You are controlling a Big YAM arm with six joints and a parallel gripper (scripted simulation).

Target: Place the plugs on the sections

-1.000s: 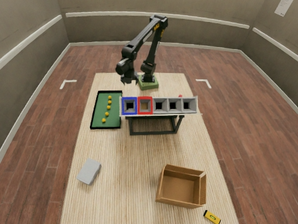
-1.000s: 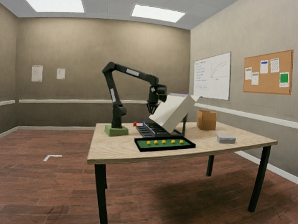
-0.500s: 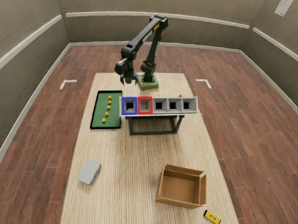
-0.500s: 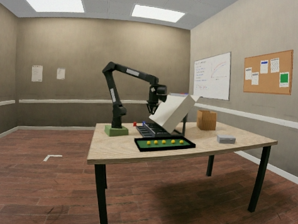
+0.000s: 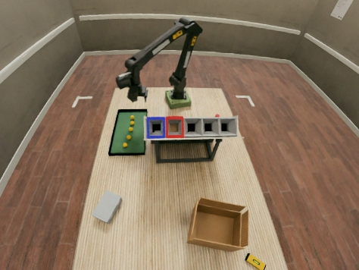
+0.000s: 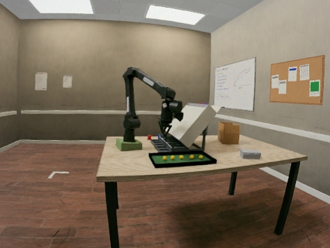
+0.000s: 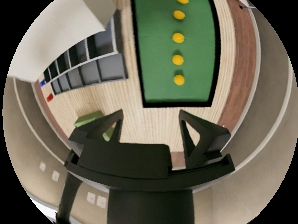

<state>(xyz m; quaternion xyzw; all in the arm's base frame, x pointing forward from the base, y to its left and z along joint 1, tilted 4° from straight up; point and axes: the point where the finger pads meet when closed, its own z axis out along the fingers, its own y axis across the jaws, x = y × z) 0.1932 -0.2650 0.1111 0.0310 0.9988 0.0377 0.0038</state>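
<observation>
My gripper (image 5: pixel 137 96) is open and empty, high above the table behind the far end of the green marble tray (image 5: pixel 128 132). Several yellow marbles (image 5: pixel 129 130) lie in a row in the tray, which also shows in the wrist view (image 7: pixel 176 43). A row of funnels stands on the cover: the blue-banded funnel (image 5: pixel 155 127) is leftmost and the red-banded funnel (image 5: pixel 174 127) is beside it. The red plug (image 6: pixel 149 137) and blue plug (image 6: pixel 159 136) stand behind the dark sectioned rack (image 6: pixel 166 143). In the wrist view the red plug (image 7: pixel 51 96) and blue plug (image 7: pixel 41 84) are tiny at the left.
The arm's green base (image 5: pixel 177 99) sits behind the funnels. A cardboard box (image 5: pixel 219 224), a grey block (image 5: pixel 107 206) and a small yellow tool (image 5: pixel 255 261) lie at the table's near end. The sloped white cover (image 6: pixel 192 121) hides the pipes.
</observation>
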